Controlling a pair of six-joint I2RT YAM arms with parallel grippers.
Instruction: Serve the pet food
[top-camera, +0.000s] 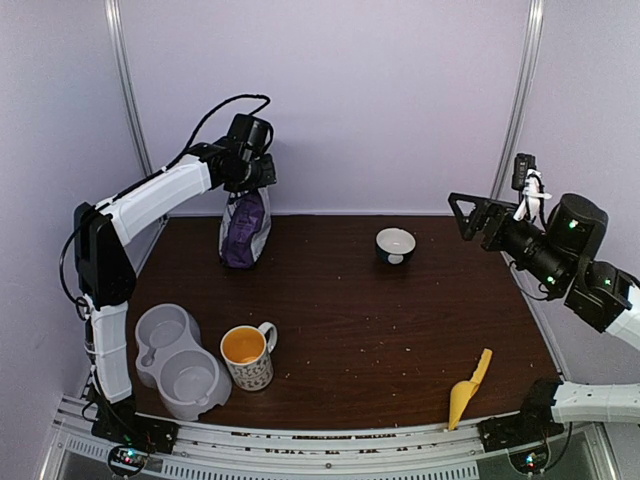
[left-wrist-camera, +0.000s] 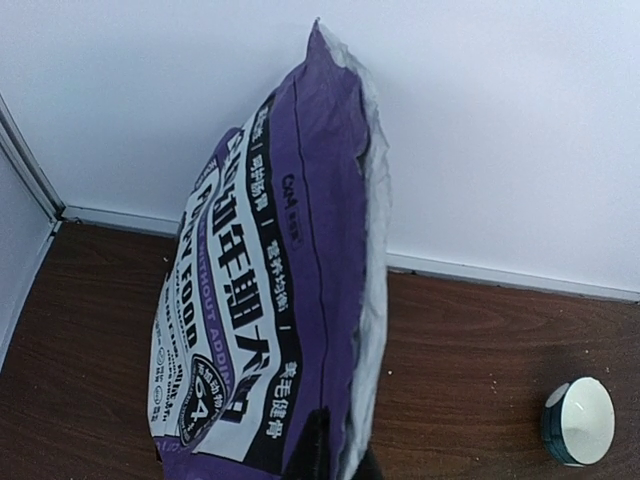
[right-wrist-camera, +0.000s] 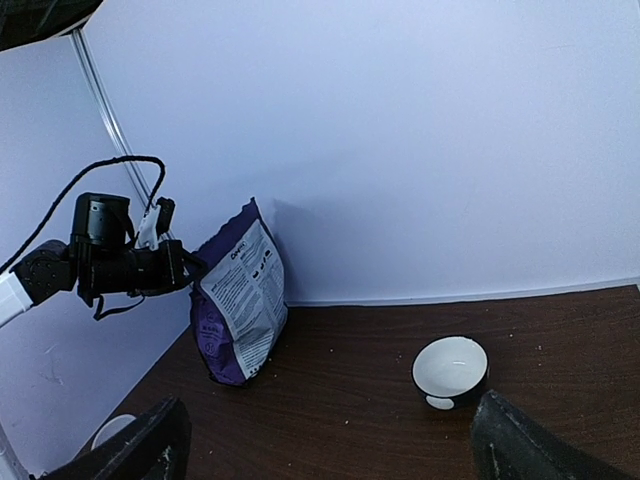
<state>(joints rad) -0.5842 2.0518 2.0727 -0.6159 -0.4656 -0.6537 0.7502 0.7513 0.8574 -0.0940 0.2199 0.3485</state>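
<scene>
The purple pet food bag (top-camera: 245, 230) stands upright at the back left of the table, near the wall. My left gripper (top-camera: 251, 188) is shut on the bag's top edge. In the left wrist view the bag (left-wrist-camera: 270, 310) looms large in the frame and my two dark fingertips (left-wrist-camera: 312, 450) pinch its silver-lined edge. No kibble shows; it is hidden inside the bag. My right gripper (top-camera: 463, 218) is open and empty, raised high at the right and facing the bag (right-wrist-camera: 240, 300). Its fingers (right-wrist-camera: 140, 450) are spread wide.
A small dark bowl with white inside (top-camera: 395, 245) sits at the back centre, also in the right wrist view (right-wrist-camera: 452, 370). An orange-lined mug (top-camera: 247, 356) and a grey double pet dish (top-camera: 180, 362) stand at front left. A yellow scoop (top-camera: 468, 388) lies front right. Small crumbs dot the table.
</scene>
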